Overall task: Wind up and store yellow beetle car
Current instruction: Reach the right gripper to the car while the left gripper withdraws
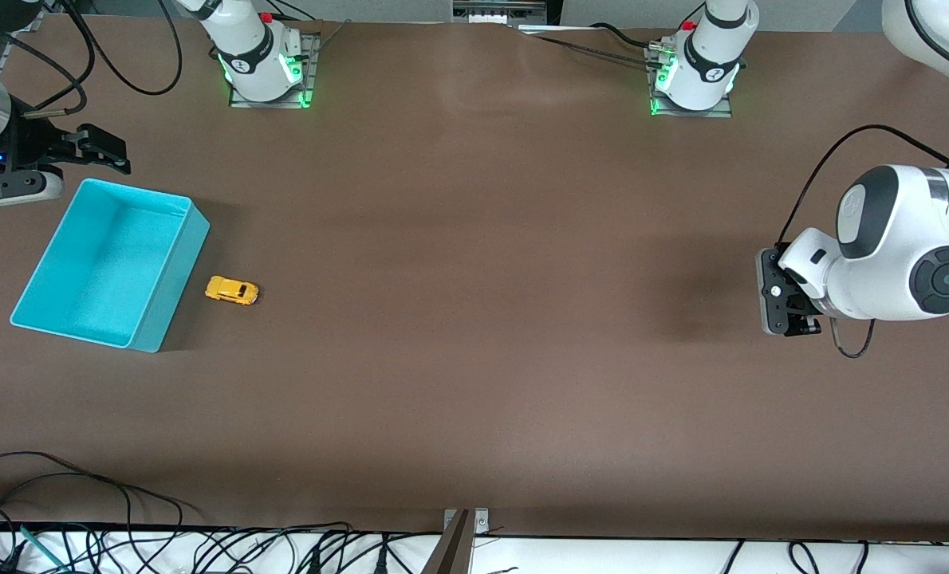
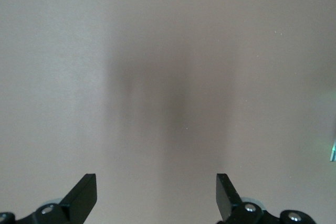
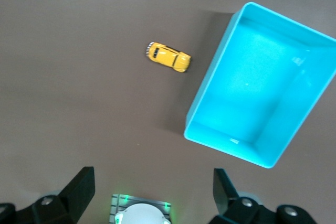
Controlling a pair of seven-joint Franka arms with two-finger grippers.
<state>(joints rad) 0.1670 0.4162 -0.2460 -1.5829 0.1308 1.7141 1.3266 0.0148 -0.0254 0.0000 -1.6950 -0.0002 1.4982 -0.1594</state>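
Observation:
The yellow beetle car (image 1: 232,290) stands on the brown table right beside the long wall of the turquoise bin (image 1: 173,281), on the side toward the left arm. The bin holds nothing. Both show in the right wrist view, the car (image 3: 168,57) and the bin (image 3: 206,99) close together but apart. My right gripper (image 1: 106,151) is open and empty, up over the table by the bin's corner farthest from the front camera; it shows open in its own view (image 3: 152,182). My left gripper (image 1: 797,323) waits open and empty over bare table at the left arm's end (image 2: 156,187).
The right arm's base (image 1: 265,68) and the left arm's base (image 1: 694,80) stand along the table's far edge. Cables (image 1: 203,550) lie past the table's near edge. Brown table stretches between the car and the left gripper.

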